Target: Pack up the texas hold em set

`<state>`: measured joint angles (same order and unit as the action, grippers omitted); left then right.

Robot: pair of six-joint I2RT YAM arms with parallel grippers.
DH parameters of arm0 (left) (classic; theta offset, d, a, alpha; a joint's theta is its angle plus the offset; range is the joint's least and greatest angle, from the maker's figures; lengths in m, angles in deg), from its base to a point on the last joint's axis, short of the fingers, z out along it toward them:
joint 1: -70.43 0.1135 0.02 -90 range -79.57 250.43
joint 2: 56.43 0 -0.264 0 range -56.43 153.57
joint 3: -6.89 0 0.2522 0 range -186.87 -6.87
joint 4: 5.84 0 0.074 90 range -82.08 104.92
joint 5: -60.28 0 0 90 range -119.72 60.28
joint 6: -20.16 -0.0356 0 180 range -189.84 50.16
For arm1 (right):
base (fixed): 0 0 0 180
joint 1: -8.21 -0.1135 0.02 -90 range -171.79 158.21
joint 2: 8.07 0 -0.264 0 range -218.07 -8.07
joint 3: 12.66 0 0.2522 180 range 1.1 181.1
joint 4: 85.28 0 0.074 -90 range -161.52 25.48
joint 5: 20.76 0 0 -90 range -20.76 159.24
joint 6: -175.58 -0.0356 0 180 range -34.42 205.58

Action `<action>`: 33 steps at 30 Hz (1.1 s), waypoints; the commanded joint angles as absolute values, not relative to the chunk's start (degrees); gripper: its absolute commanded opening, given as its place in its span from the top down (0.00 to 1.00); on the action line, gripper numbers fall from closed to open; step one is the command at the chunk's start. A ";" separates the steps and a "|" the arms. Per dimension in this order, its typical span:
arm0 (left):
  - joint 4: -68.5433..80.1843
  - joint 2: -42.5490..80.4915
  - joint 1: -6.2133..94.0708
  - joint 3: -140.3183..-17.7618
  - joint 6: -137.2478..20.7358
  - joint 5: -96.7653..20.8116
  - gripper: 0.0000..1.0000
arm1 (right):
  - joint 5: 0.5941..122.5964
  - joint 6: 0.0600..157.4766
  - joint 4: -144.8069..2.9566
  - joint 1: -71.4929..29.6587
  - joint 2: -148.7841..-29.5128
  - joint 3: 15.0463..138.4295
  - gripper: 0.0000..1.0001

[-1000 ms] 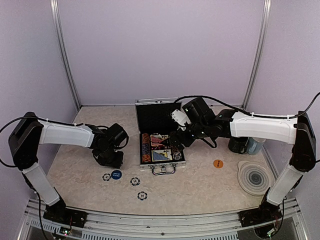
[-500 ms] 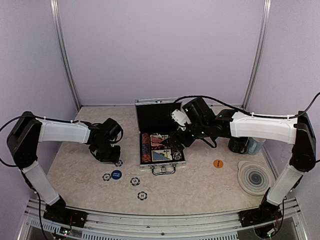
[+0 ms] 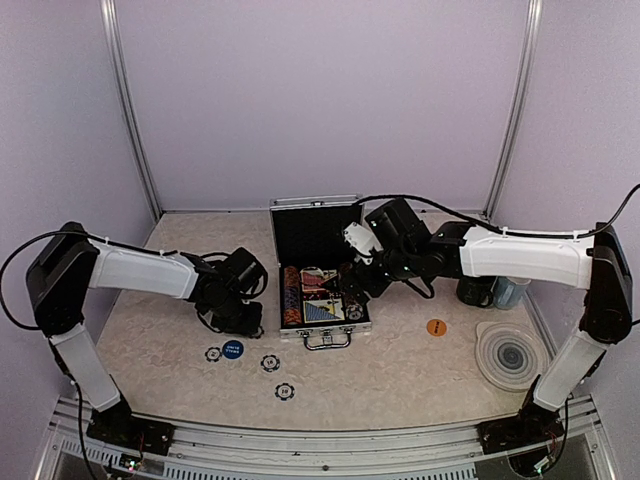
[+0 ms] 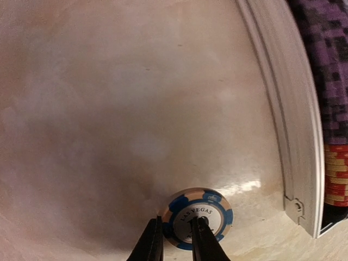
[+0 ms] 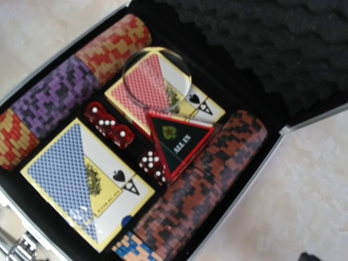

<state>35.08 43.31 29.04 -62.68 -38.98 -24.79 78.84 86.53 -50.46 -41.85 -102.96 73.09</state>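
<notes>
The step in hand is the gathering of the loose pieces, and the left arm is busy with one chip [image 4: 209, 212], blue and pale at the rim, which lies on the worktop [image 3: 400, 380] just beside the left wall of the open case [image 3: 325, 332]. The left pincer [image 4: 178, 228] stands nearly closed, with only a narrow gap, and the left edge of the chip sits in that gap. The wrist view is very close, so I cannot tell if the chip is really held or only touched from above. The right pincer [image 3: 350, 284] hangs over the inside of the case with its fingers wide apart, and it holds nothing that I can see. The set itself is in the middle of the worktop, lid up. In it are the rows of chips, the red deck [image 5: 163, 89], the blue deck [image 5: 81, 168], the red dice [image 5: 109, 122] and the black triangle [image 5: 176, 142]. Not packed yet are three more chips [image 3: 270, 363] and a blue button [image 3: 232, 349] near the front, and an orange button [image 3: 436, 327] to the right of the case. In my judgement the next move needs a firm pinch on the chip, then a lift over the case wall to a free place in a chip row, without pushing the case.
</notes>
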 commanded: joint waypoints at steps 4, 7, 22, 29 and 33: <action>35.79 49.53 20.88 -63.57 -38.28 -28.42 0.83 | 77.74 85.69 -51.57 -41.94 -100.44 71.02 0.01; 36.14 51.37 17.52 -65.53 -38.53 -28.28 0.84 | 77.50 85.74 -51.23 -41.98 -100.58 71.42 0.02; 37.72 50.26 13.01 -66.12 -38.42 -25.62 0.84 | 76.18 84.12 -50.42 -43.07 -102.76 74.13 0.02; 34.94 49.19 12.49 -65.85 -38.70 -29.15 0.85 | 74.60 85.91 -49.61 -44.53 -104.04 75.43 0.02; 34.24 49.77 11.20 -65.75 -39.22 -29.36 0.86 | 74.20 88.95 -50.20 -46.49 -104.26 75.62 0.01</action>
<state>32.09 48.27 13.09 -67.86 -38.59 -26.30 75.52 86.10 -50.35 -44.32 -103.27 73.81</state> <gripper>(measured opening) 0.150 0.986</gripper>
